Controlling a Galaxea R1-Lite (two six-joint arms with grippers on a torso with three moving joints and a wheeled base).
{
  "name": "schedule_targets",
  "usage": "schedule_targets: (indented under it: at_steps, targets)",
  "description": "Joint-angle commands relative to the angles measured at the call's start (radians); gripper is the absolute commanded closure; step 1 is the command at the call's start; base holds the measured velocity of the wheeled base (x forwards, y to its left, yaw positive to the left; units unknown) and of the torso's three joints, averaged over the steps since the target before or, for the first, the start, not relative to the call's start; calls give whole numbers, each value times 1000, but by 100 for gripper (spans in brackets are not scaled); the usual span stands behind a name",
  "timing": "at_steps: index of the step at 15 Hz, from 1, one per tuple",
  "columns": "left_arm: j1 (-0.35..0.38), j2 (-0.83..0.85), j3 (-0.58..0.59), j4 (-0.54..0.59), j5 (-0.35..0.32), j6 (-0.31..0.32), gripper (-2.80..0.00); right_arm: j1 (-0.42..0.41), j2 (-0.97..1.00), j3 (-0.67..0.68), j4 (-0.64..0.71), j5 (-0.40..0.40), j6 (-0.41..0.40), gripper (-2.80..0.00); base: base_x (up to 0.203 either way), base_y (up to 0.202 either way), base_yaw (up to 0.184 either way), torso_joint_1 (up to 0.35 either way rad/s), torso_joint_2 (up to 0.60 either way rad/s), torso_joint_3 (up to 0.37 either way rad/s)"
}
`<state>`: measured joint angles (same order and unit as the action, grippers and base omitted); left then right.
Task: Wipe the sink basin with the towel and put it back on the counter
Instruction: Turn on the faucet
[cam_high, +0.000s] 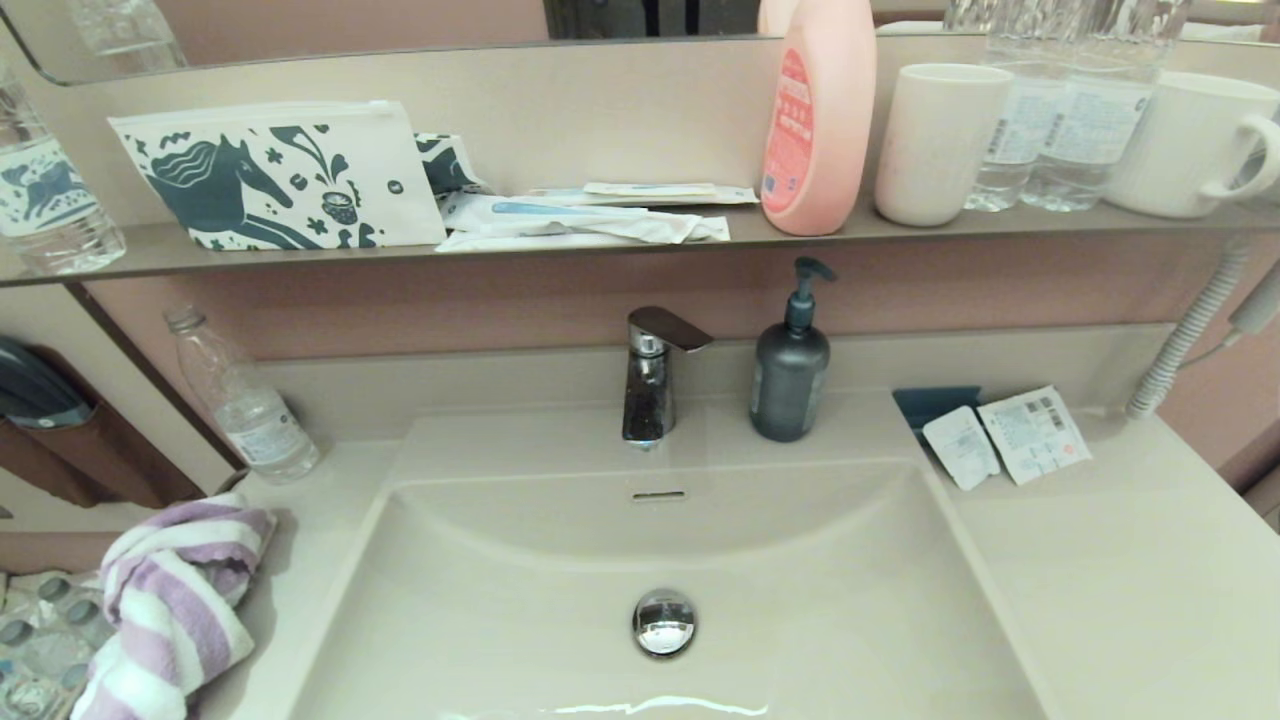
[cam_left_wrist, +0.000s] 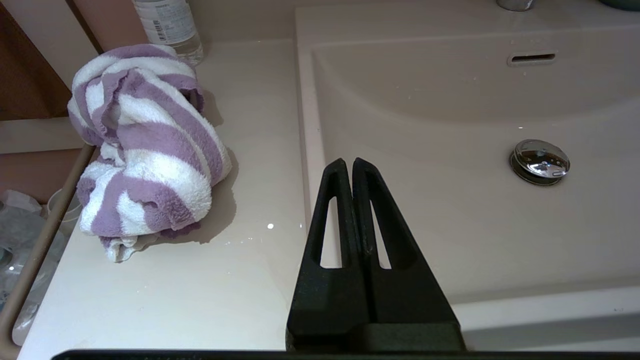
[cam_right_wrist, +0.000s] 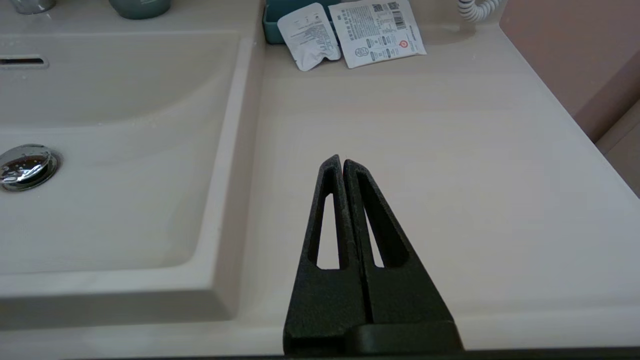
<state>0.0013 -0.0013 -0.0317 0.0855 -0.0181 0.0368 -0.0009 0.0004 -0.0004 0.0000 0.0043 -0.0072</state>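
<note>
Towel (cam_left_wrist: 145, 145) bunched on counter (cam_left_wrist: 165, 295); left gripper (cam_left_wrist: 348, 162), right gripper (cam_right_wrist: 339, 159) closed, empty.

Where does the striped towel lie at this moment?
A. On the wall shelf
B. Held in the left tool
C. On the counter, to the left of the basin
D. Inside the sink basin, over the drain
C: the towel sits bunched on the counter left of the sink basin, away from the shut left tool.
</note>
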Motion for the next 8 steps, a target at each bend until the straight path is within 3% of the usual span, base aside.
schedule_targets:
  at_steps: [1, 8]
  targets:
    - [0, 1, -1, 0, 1, 0, 0, -1, 0, 0, 0, 0, 0, 0, 0, 0, 0, 0, 0, 0]
    - [0, 1, -1, 0, 0, 0, 0, 0, 0, -1, 0, -1, -3, 0, 0, 0, 0, 0, 0, 0]
